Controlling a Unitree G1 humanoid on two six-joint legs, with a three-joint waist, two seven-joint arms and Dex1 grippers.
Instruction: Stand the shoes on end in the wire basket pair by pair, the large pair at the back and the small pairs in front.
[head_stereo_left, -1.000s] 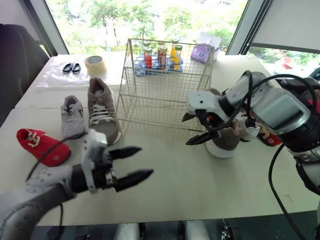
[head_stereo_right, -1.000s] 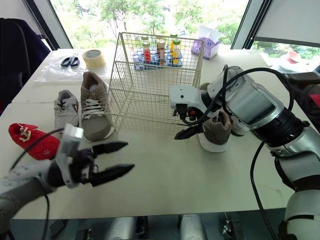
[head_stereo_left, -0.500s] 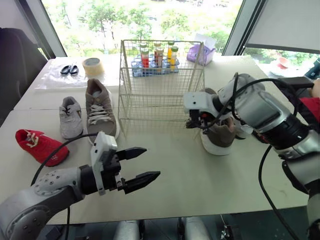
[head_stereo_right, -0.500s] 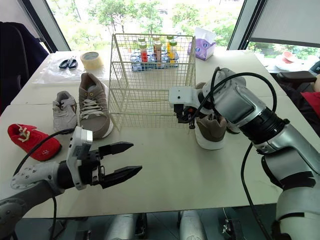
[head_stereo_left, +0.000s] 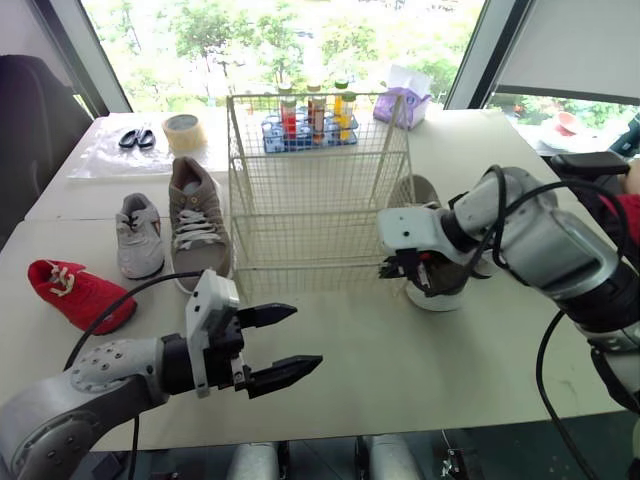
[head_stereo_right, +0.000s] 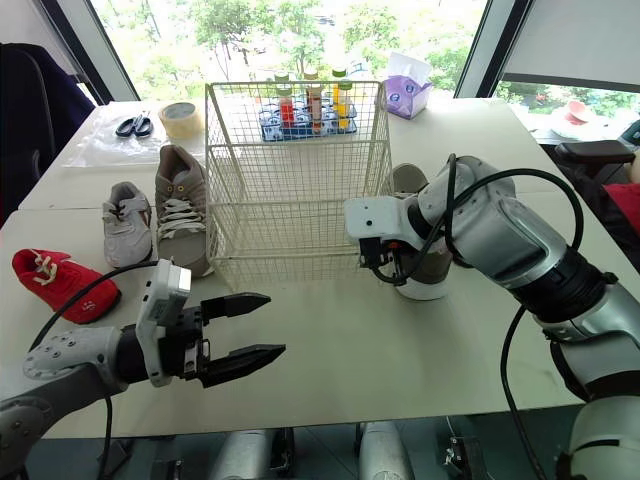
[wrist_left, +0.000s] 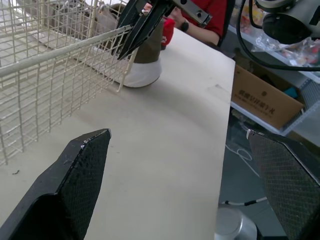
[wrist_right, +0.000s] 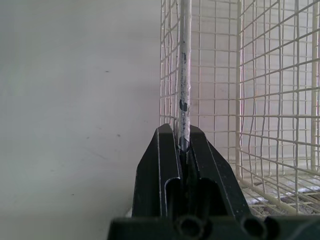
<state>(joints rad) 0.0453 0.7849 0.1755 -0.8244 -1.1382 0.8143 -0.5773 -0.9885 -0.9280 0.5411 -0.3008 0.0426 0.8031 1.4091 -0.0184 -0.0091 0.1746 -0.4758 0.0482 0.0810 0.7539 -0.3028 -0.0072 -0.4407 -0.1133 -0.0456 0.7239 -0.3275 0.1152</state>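
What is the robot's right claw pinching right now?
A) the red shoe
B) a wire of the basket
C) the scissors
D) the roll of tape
B: in the right wrist view, the right gripper has its two black fingers closed on the front top rim of the wire basket.

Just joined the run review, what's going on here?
The right hand is shut on the front top rim of the wire basket, not on a shoe. The left hand hangs open over the table, holding nothing. No shoe is in the basket yet: the red shoe, grey shoe and large tan shoe lie to its left, the other tan shoe to its right.
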